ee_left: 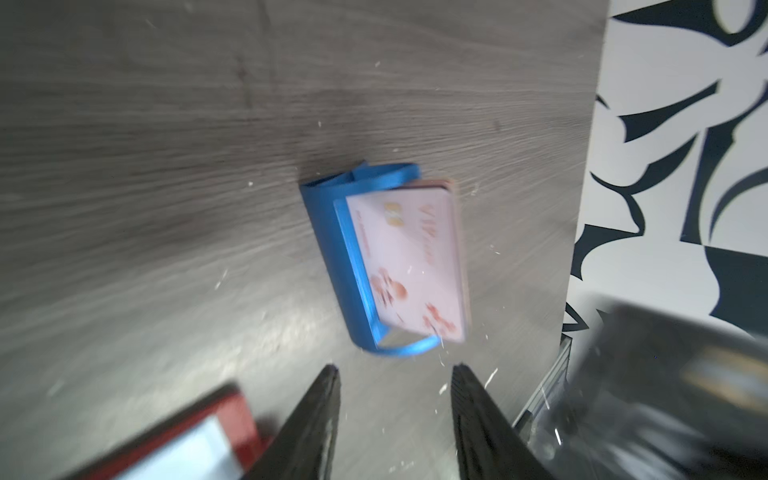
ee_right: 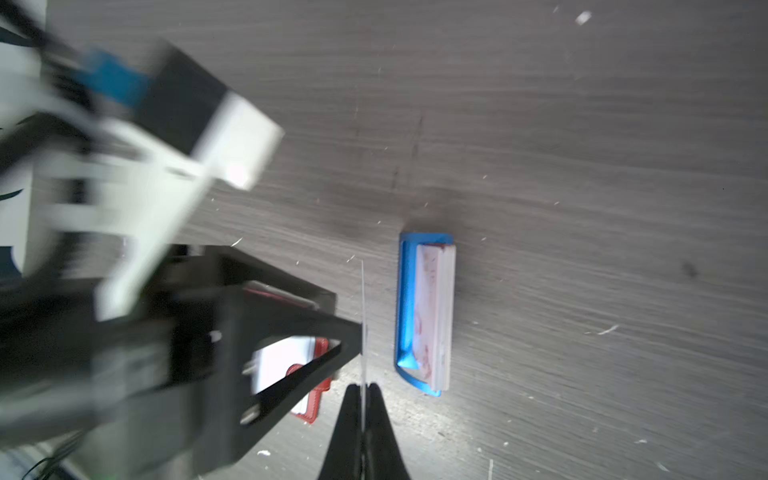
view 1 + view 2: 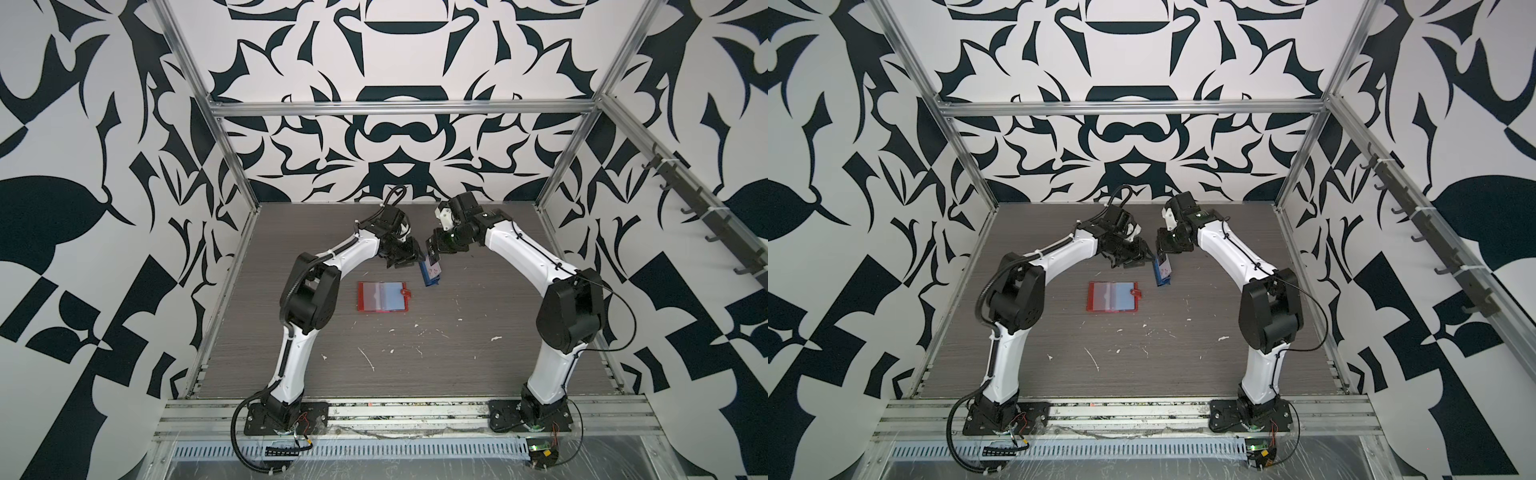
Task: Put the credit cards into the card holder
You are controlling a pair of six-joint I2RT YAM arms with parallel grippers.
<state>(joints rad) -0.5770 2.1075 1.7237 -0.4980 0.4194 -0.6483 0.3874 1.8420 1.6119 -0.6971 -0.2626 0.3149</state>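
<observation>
Near the middle of the counter in both top views, lying open and flat: the card holder. Long axis 9 to 3 o'clock, snap tab at the 3 o'clock edge, clear pockets facing up, the 3 o'clock half showing light blue under the plastic.

Near it at 2 o'clock, not touching: a blue rack, long axis roughly 11 to 5. In it, credit cards standing on a long edge, packed together and leaning. On the front one: gold chip and orange-red print, lettering too blurred to read with certainty.

Right hand over the rack's 12 o'clock end, pinched tight on a held card. Seen edge-on in the right wrist view, parallel to the rack and clear of it.

Left hand at 10 o'clock of the rack, jaws moderately apart, nothing between them. One fingertip just beside the held card's face.

At 6 o'clock of the holder, scattered on the counter: white flecks and scratches.
</observation>
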